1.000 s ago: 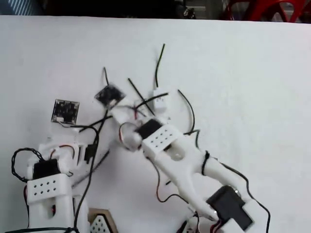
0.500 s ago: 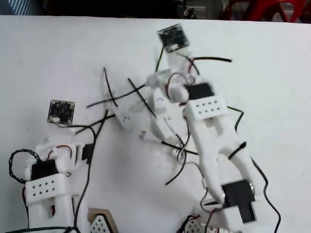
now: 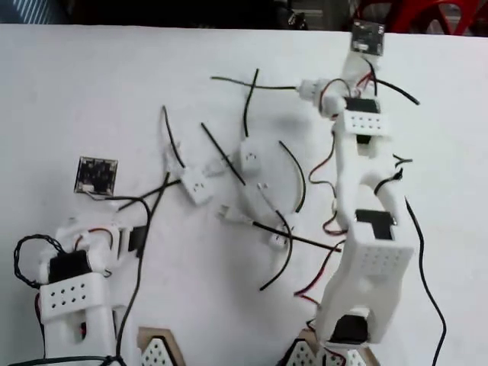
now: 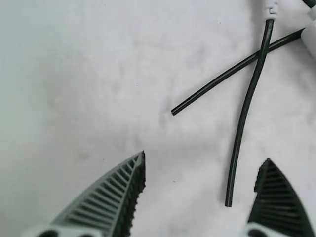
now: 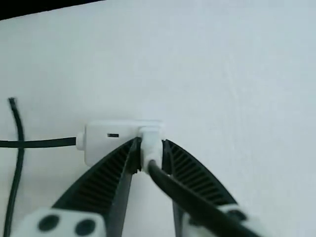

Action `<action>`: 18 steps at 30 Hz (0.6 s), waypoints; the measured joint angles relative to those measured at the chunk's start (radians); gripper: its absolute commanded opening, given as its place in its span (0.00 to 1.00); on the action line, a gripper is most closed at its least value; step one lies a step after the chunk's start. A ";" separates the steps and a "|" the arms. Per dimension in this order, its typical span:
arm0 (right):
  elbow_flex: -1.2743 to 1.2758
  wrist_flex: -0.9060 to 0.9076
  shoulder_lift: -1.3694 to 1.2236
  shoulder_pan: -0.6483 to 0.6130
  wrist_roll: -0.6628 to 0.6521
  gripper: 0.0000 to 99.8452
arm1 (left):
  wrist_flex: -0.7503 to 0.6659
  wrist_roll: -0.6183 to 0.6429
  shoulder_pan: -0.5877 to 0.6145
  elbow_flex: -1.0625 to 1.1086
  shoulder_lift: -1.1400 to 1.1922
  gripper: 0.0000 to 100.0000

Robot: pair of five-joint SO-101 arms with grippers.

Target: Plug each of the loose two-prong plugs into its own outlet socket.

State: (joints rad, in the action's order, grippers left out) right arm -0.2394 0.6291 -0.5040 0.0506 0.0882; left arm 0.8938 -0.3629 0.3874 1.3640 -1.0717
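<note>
A white plug (image 5: pixel 149 140) is being gripped by the right gripper (image 5: pixel 148 148), whose jaws are being held narrow around the plug's body. The plug is being pressed end-on against a white socket block (image 5: pixel 106 142), whose black cord (image 5: pixel 39 143) is trailing away from it. In the high view the pair is being held close to the far edge of the table (image 3: pixel 91 91), towards its far right corner.

A second ago the right arm was being bent low over the tangle at the table's middle. Half a second ago it was being swung outward, and now it is being stretched right out. The joined pair is thus being carried clear of the clutter. One pairing is being judged as made or nearly made, though how deep the prongs are seated cannot be told.

A second socket (image 3: pixel 197 184), a third socket (image 3: pixel 250 158) and a loose plug (image 3: pixel 230 216) are being left at the middle, so work is judged to remain.

The left gripper (image 4: pixel 205 159) is being held wide open and empty near the near left corner, unmoved throughout.
</note>
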 measured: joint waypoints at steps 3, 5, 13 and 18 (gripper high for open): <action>-0.098 0.038 -0.078 0.043 0.028 0.11 | 0.000 0.000 0.000 0.000 0.000 0.35; -0.173 0.118 -0.101 0.054 0.041 0.17 | 0.000 0.000 0.000 0.000 0.000 0.35; -0.539 0.626 -0.107 0.026 0.081 0.18 | -0.003 0.000 0.000 0.011 0.000 0.35; -0.635 0.918 -0.107 -0.049 0.081 0.18 | -0.005 0.000 0.000 0.011 0.000 0.35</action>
State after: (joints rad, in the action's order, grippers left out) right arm -0.8746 1.5466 -0.6114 0.0015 0.1695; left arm 0.8892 -0.3629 0.3874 1.3748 -1.0717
